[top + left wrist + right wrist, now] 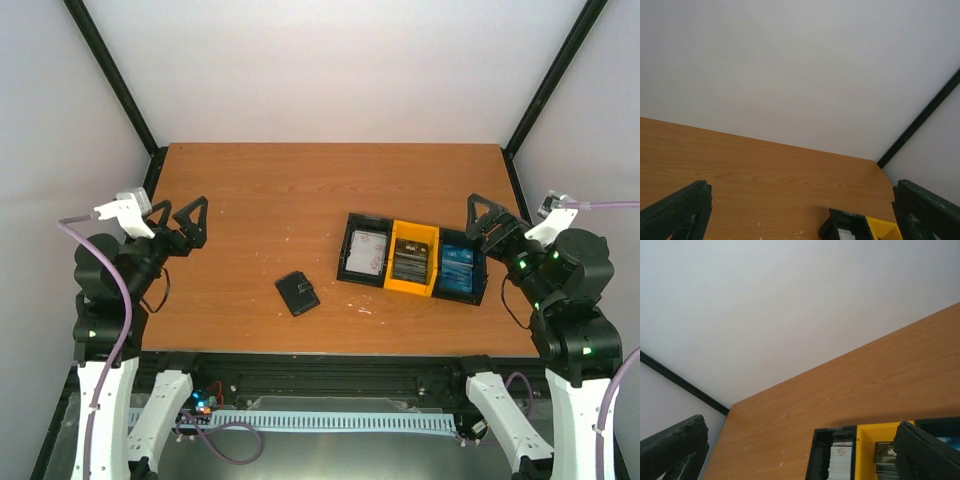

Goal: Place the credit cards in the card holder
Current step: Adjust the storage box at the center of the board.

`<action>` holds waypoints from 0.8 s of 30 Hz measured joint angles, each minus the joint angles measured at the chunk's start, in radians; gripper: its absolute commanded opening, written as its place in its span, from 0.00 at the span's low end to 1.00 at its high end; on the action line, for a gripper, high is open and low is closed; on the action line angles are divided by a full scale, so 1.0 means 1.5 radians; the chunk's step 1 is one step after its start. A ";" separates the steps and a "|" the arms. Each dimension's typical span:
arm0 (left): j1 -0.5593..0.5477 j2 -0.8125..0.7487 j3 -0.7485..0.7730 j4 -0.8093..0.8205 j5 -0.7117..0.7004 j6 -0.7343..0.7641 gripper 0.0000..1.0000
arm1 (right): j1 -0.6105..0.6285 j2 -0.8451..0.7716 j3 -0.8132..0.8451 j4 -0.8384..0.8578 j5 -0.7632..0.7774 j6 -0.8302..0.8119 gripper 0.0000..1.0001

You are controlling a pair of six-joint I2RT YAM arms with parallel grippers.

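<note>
Both arms sit at the near edge of the bench (pixel 300 190); left gripper (pixel 178 222) and right gripper (pixel 488 224) show jaws spread wide, pinching nothing; card holder (pixel 298 293) lies closed mid-bench, apart from everything; blue credit cards (pixel 459 267) sit in the tray's (pixel 349 250) right compartment, just beside the right gripper.

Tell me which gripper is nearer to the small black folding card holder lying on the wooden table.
Left. The left gripper hovers open off to the card holder's left; the right gripper sits farther off to its right, by the three-compartment black-and-yellow tray.
</note>
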 measured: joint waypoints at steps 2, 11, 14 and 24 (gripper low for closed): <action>0.007 0.000 -0.006 0.010 0.027 0.000 1.00 | -0.010 0.000 -0.001 0.006 -0.031 0.002 1.00; 0.014 0.009 -0.069 0.114 0.231 -0.014 1.00 | -0.026 0.009 -0.060 0.012 -0.208 -0.009 1.00; 0.014 0.026 -0.098 0.176 0.319 -0.038 1.00 | -0.026 0.020 -0.102 -0.004 -0.259 -0.015 0.99; 0.013 0.095 -0.185 0.289 0.442 -0.125 1.00 | -0.020 0.022 -0.274 -0.090 -0.274 -0.019 0.89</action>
